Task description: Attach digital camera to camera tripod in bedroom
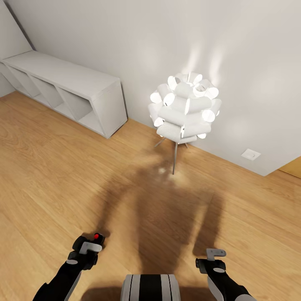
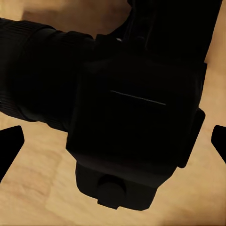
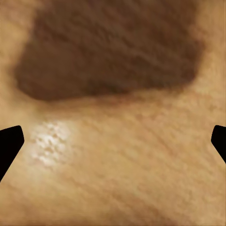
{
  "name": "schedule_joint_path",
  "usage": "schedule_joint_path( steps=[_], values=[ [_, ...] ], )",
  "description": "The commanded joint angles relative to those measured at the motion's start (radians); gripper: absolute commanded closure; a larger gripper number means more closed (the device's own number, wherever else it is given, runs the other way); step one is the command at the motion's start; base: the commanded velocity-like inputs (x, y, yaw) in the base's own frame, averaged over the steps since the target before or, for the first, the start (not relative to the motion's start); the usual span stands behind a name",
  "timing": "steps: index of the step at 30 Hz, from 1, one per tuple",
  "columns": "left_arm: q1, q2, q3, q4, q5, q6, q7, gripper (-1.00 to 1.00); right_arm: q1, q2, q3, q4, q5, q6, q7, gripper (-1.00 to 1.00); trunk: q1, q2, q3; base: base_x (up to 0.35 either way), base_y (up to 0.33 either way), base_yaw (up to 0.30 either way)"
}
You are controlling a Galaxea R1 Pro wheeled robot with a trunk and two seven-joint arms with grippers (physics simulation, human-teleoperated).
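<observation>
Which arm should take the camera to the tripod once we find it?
Left, probably. The left gripper is open over the camera, its red button facing up. The right gripper is open over bare floor. Ahead stands a lamp, no tripod.

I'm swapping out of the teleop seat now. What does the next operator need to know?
Left gripper: open over the digital camera, not yet holding it.
Right gripper: open, holding nothing.
Ahead: lit floor lamp by the wall, white cubby shelf to its left.
Done: camera is reached.
Left: pick up the camera, find the tripod, drive to it and mount the camera.
</observation>
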Motion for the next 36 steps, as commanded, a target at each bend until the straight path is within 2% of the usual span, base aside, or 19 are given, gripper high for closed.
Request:
schedule_joint_path(
  steps=[1,8,13,20,36],
  values=[
    [-0.002,0.0,0.0,-0.001,-0.006,0.005,0.0,-1.0,0.0,0.0,0.001,-0.001,-0.001,0.001,-0.002,-1.0,0.0,0.0,-0.001,0.0,0.0,0.0],
    [-0.049,-0.001,0.001,0.069,-0.005,-0.028,0.001,-1.0,0.0,0.0,0.001,-0.001,-0.001,0.0,-0.002,-1.0,0.0,0.0,-0.001,0.0,0.0,0.0],
    [-0.06,-0.001,0.001,0.1,-0.004,-0.087,0.0,-1.0,0.0,-0.001,0.001,-0.001,-0.001,-0.001,-0.002,-1.0,0.0,0.0,-0.001,0.0,0.0,0.0],
    [-0.065,-0.004,0.001,0.124,-0.004,-0.121,0.0,-1.0,0.0,-0.001,0.001,-0.001,-0.001,0.0,-0.002,-1.0,0.0,0.0,-0.001,0.0,0.0,0.0],
    [-0.066,-0.008,0.0,0.136,-0.007,-0.123,-0.001,-1.0,0.0,-0.001,0.001,-0.001,-0.001,-0.001,-0.002,-1.0,0.0,0.0,-0.001,0.0,0.0,0.0]
  ],
)
